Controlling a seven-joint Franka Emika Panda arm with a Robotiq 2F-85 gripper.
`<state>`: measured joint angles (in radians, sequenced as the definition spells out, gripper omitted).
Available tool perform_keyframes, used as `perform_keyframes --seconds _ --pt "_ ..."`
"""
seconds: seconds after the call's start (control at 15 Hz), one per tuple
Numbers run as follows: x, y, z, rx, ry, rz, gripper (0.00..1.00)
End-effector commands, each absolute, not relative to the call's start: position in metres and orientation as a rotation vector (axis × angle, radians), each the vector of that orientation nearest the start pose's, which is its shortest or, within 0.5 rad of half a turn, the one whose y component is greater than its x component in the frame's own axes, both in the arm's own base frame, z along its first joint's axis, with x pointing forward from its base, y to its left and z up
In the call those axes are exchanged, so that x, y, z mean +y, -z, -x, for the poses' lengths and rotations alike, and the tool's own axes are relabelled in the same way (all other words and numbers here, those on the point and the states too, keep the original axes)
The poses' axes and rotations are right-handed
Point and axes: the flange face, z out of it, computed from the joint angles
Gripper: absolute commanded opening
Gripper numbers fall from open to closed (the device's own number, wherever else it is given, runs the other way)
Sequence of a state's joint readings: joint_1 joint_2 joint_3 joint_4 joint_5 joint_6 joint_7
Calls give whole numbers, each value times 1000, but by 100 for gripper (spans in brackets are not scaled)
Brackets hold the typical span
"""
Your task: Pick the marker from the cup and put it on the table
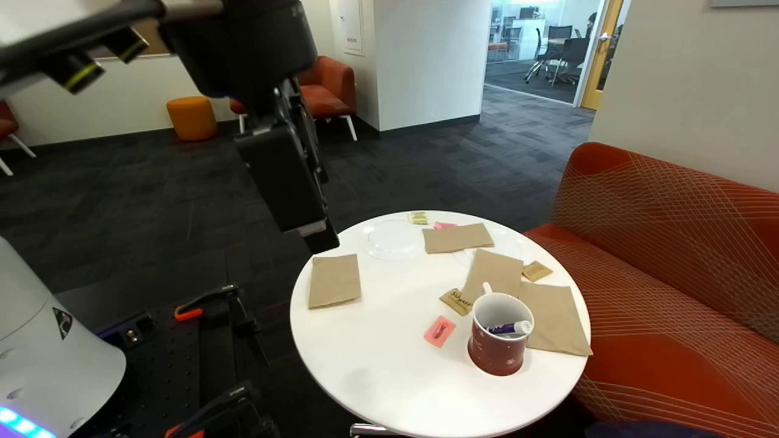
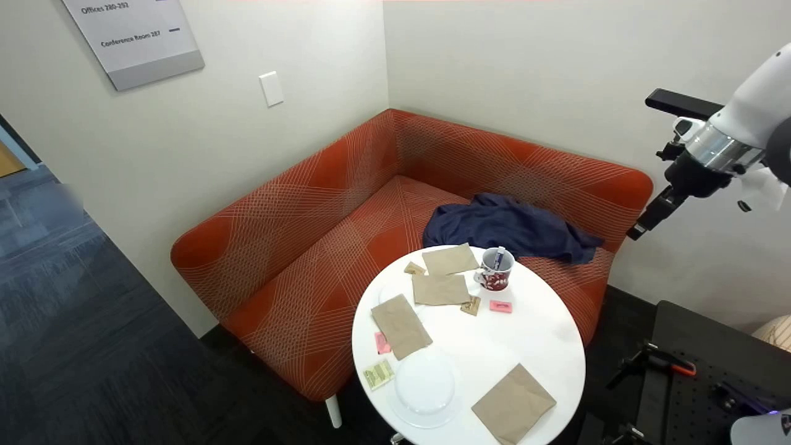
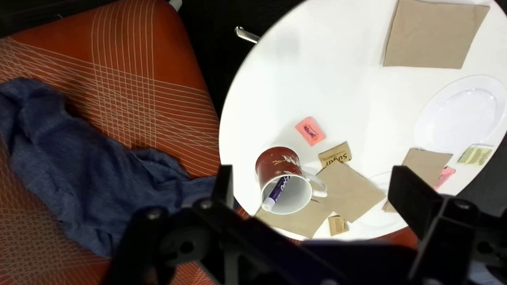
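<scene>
- Tool (image 3: pixel 312 176), nearest the camera in the wrist view: two black fingers (image 3: pixel 410 196) standing wide apart.
- Arm (image 2: pixel 759 93), at the upper right of an exterior view: raised above the level of the counter (image 2: pixel 494 337) and slanted toward its end, so that the tool points obliquely downward, well apart from the cup (image 3: pixel 276 164).
- Marker (image 3: pixel 279 189): inside the cup, tilted, its white end projecting past the rim.
- Cup: upright on the counter near the edge, handle directed toward paper napkins (image 3: pixel 350 192).
- Pink packet (image 3: pixel 310 131): flat on the counter, near the cup.
- Sugar packet (image 3: pixel 335 153): touching one of the napkins.
- Dark blue cloth (image 2: pixel 507 228): crumpled on the red sofa (image 2: pixel 309 272) beside the counter.
</scene>
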<state>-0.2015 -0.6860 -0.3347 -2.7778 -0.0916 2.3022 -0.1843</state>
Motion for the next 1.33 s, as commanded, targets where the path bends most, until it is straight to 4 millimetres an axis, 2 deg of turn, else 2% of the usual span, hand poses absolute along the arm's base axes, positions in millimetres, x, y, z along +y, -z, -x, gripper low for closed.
perform_keyframes --seconds 0.0,0.33,0.67,1.27 --pt "-167 -410 -321 480 358 3010 100" --pt "-145 -405 -351 662 415 2989 100" --pt "-121 -395 -384 836 387 2970 100" --pt "-110 -372 -445 1171 316 2850 100"
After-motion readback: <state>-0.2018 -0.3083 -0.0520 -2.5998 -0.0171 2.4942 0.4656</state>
